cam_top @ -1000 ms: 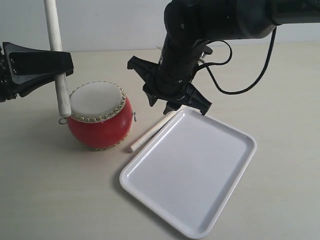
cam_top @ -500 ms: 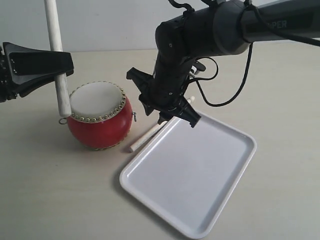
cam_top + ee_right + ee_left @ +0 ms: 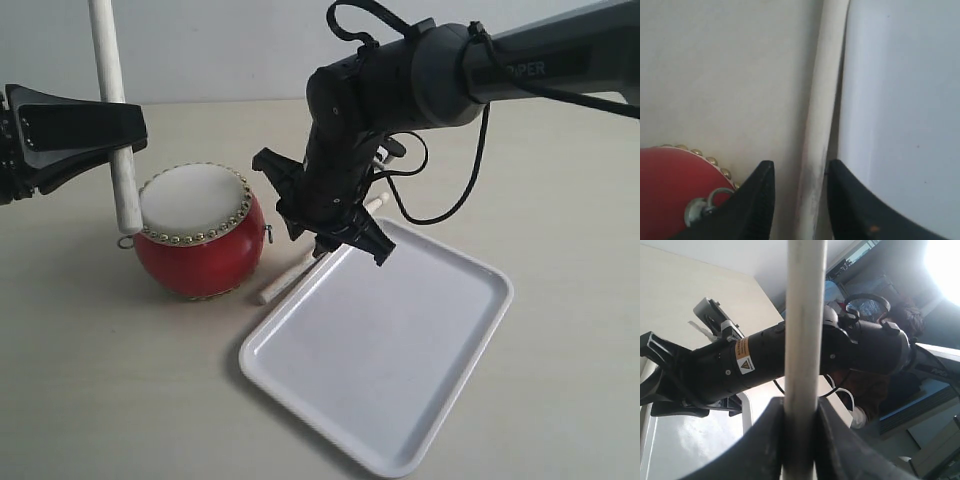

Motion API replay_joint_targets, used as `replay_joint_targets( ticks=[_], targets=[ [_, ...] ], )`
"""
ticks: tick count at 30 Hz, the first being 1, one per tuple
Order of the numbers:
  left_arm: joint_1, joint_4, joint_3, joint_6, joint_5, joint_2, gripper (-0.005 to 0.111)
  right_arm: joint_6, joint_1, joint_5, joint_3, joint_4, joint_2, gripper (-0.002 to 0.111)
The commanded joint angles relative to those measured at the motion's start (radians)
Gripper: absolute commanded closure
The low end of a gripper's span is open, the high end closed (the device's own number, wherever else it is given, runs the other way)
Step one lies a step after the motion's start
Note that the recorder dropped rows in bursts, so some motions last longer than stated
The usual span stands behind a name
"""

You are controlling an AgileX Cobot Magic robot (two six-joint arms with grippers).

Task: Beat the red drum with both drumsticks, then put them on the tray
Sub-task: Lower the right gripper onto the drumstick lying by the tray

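Note:
The red drum (image 3: 198,238) stands on the table left of the white tray (image 3: 400,350). My left gripper (image 3: 122,140) is shut on one drumstick (image 3: 108,80), held upright with its lower end beside the drum's left rim; the left wrist view shows that stick (image 3: 803,330) clamped between the jaws of the left gripper (image 3: 800,415). The second drumstick (image 3: 283,280) lies on the table between drum and tray. My right gripper (image 3: 327,236) is low over it, open. In the right wrist view this stick (image 3: 821,115) runs between the right gripper (image 3: 799,172) jaws, along the tray (image 3: 900,100) edge, with the drum (image 3: 670,190) close by.
The right arm's black body and looping cable (image 3: 440,190) hang over the tray's far corner. The pale table (image 3: 100,380) spreads in front of the drum. A person sits behind the right arm (image 3: 765,362) in the left wrist view.
The right arm has shifted left and lowered, bringing its open jaws down around the stick lying on the table. The left arm and its upright stick have not moved.

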Motion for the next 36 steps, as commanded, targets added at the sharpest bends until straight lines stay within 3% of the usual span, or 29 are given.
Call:
replay_joint_targets(
  ticks=[1,26,36],
  targets=[
    [0.004,-0.017,-0.003,0.008,0.008,-0.007,0.107,0.002,0.002,-0.029,-0.005,-0.005,0.013,0.073],
    [0.004,-0.017,-0.003,0.004,0.008,-0.007,0.107,-0.011,0.002,-0.003,-0.005,0.025,0.028,0.070],
    [0.004,-0.017,-0.003,0.004,0.008,-0.007,0.107,0.017,0.002,-0.070,-0.005,0.013,0.028,0.070]
  ],
)
